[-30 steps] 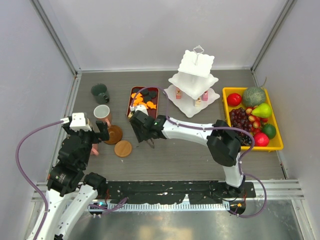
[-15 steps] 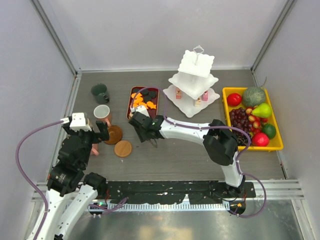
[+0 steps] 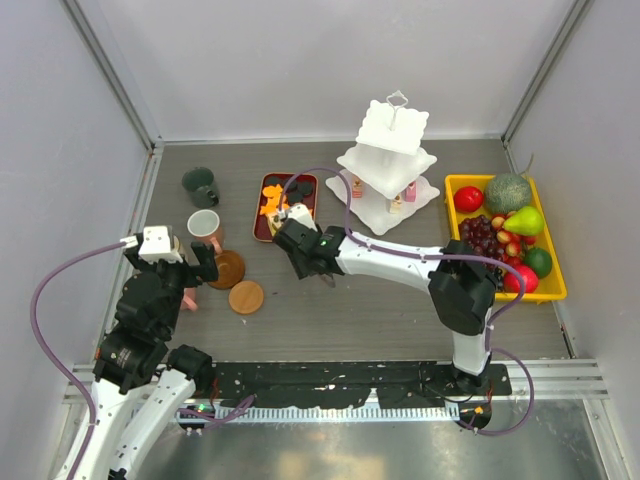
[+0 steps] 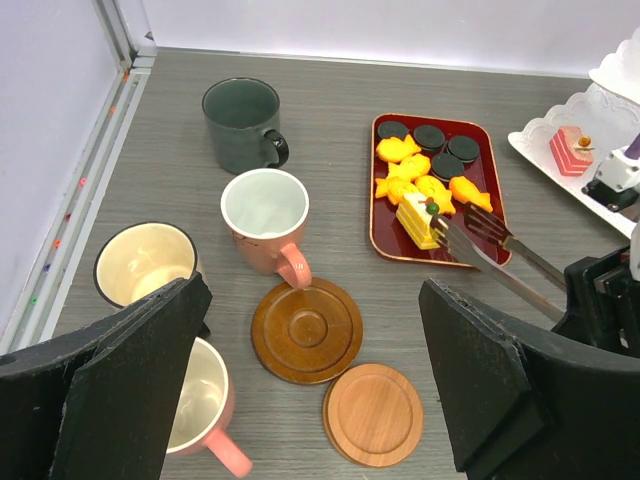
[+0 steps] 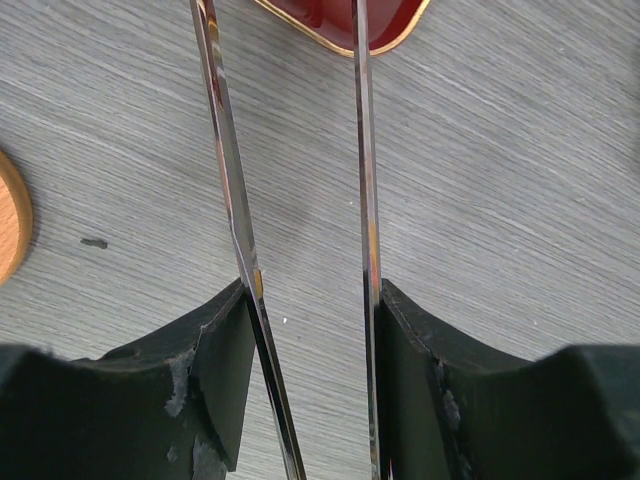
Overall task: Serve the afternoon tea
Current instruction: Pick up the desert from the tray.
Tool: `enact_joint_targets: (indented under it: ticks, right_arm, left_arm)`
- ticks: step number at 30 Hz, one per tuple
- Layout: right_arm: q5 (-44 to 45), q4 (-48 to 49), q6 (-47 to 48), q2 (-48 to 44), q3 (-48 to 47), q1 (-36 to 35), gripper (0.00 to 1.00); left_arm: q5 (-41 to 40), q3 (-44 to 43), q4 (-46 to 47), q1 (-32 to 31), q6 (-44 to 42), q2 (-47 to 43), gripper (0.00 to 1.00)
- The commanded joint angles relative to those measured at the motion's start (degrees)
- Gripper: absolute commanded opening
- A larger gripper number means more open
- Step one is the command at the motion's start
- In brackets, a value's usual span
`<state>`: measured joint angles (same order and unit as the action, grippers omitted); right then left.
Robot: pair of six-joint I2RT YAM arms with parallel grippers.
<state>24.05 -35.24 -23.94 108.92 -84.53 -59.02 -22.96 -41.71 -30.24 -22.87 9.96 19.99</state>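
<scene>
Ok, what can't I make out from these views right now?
- Right wrist: metal tongs' tips, cut off by the top edge.
- Top external: cream mug, hidden under the left arm; tongs' tips, behind the right pincer.
- Left wrist: white stand, mostly cut off at the right edge.

The right gripper, with the metal tongs clamped between its fingers, is now shifted rightward along the near edge of the dark red tray, towards its near right corner. The right arm's elbow is carried closer to the yellow fruit tray. The purple cable is swung right, and its loop is now laid across the bottom tier of the white three-tier stand.
</scene>
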Motion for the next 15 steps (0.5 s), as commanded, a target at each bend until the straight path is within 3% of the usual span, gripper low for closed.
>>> enact_joint_targets:
  ticks: [1,15]
  right_arm:
    - [4.60,0.44,0.65,-4.33,0.33,0.40,0.53]
    - [-1.55,1.14,2.15,-6.18,2.97,-0.04,0.53]
  left_arm:
    - [-0.59,0.23,2.73,-0.07,-0.73,-0.56,0.99]
    - [-0.07,0.23,2.82,-0.15,-0.73,-0.57,0.99]
